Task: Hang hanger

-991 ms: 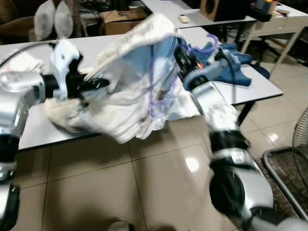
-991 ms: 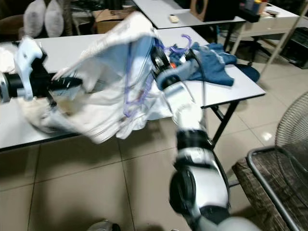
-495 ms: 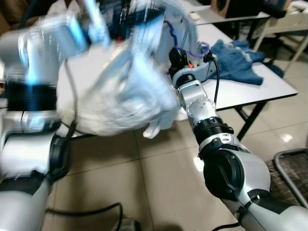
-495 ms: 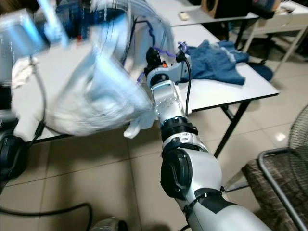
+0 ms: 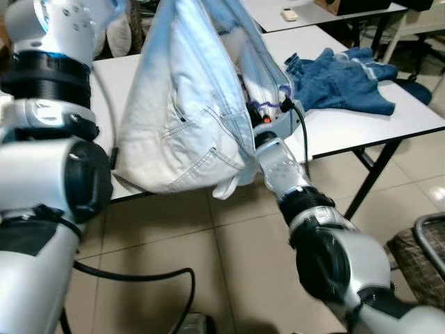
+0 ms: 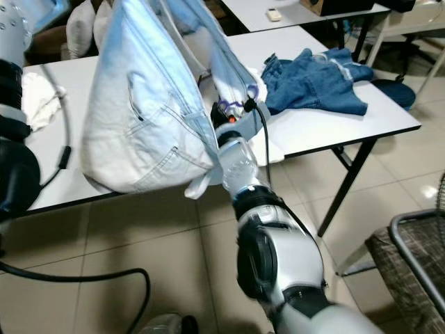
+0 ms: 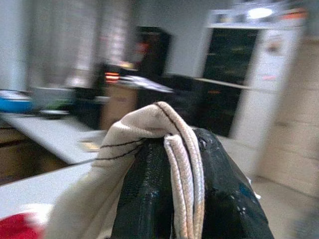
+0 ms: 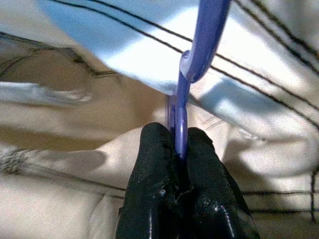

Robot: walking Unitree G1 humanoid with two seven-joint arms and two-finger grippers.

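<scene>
A pale blue denim garment [image 5: 188, 104] hangs in front of me above the white table [image 5: 348, 132], lifted from its top. In the left wrist view my left gripper [image 7: 172, 149] is shut on a folded edge of the pale fabric [image 7: 182, 164], held high. My right gripper [image 8: 178, 137] is shut on the stem of a purple plastic hanger [image 8: 182, 99], with the garment's cloth all around it. In the eye views the right wrist [image 5: 268, 129] reaches under the garment's right side, and a bit of the purple hanger [image 6: 233, 104] shows there.
A darker blue denim piece [image 5: 341, 69] lies on the table's right part, and a white cloth [image 6: 38, 94] on its left. A dark chair [image 5: 424, 243] stands at the lower right. A black cable [image 5: 139, 275] loops above the tiled floor. Another table stands behind.
My left arm has swung up and raised the garment from table height until it hangs upright. The right gripper has kept hold of the hanger. The camera view has shifted.
</scene>
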